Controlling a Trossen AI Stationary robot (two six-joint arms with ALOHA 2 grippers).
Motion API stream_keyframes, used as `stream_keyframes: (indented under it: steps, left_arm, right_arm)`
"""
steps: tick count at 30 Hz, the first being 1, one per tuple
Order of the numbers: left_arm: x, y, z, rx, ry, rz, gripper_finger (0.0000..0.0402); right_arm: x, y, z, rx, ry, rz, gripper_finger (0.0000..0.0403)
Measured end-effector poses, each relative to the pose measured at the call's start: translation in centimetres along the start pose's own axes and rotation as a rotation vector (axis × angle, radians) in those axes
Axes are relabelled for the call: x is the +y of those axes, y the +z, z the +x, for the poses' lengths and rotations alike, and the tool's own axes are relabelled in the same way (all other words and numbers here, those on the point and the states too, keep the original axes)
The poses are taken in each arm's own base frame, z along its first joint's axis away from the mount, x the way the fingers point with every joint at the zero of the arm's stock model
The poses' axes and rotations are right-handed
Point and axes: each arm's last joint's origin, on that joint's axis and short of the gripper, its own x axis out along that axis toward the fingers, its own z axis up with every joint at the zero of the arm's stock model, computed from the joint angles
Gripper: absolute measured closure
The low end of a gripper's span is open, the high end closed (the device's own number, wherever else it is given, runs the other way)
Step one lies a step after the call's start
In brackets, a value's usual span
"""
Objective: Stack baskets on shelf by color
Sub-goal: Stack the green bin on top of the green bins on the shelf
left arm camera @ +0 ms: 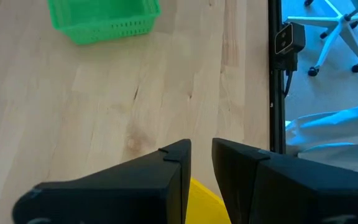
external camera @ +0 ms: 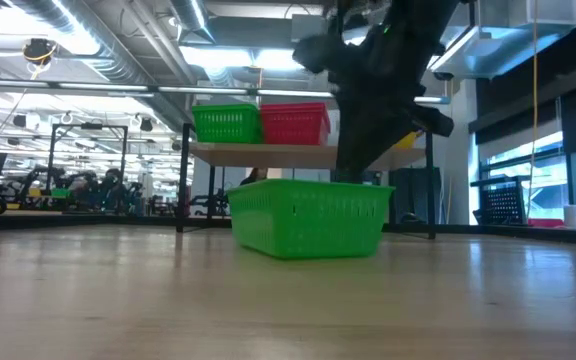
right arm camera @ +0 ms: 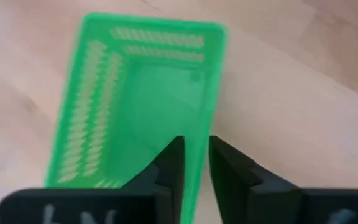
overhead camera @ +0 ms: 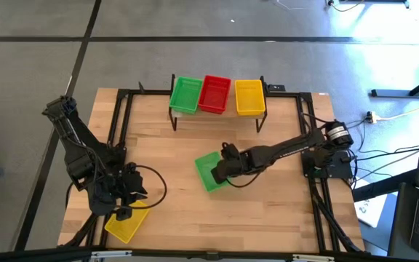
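Note:
On the shelf [overhead camera: 217,115] at the table's far side sit a green basket [overhead camera: 186,94], a red basket [overhead camera: 214,94] and a yellow basket [overhead camera: 249,97]. Another green basket [overhead camera: 209,173] rests flat on its bottom mid-table [external camera: 308,215]. My right gripper [right arm camera: 196,155] comes down at it from the right and is open. One finger stands inside and one outside the basket's right long wall [right arm camera: 197,134]. Near the table's front left, my left gripper [overhead camera: 124,207] hovers, slightly open, above a second yellow basket [overhead camera: 126,224]. My left gripper holds nothing between its two fingers, slanting down from the far side. The basket reaches from below the fingers toward the table's near edge. I cannot tell whether it touches the table.
Black frame rails [overhead camera: 119,124] run along the table's left and right sides, with a small camera box [left arm camera: 289,38] on one. Cables lie past the right edge [overhead camera: 384,149]. Bare wood lies between the two arms and in front of the shelf.

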Motion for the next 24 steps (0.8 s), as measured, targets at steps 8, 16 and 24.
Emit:
stream_keyframes:
  steps: [8,16,24]
  left_arm:
    - [0.4,1.4,0.8,-0.098,0.065,0.113,0.0344]
    - [0.7,4.0,3.9,-0.142,0.141,0.481,0.0344]
    - [1.6,6.9,8.0,-0.206,0.225,0.457,0.0344]
  right_arm:
    - [1.0,-2.2,-4.7,-0.089,0.107,-0.114,0.0334]
    - [0.7,-3.8,-11.6,-0.165,0.290,-0.334,0.0334]
    - [-0.5,-4.8,-16.6,-0.263,0.399,-0.465,0.0334]
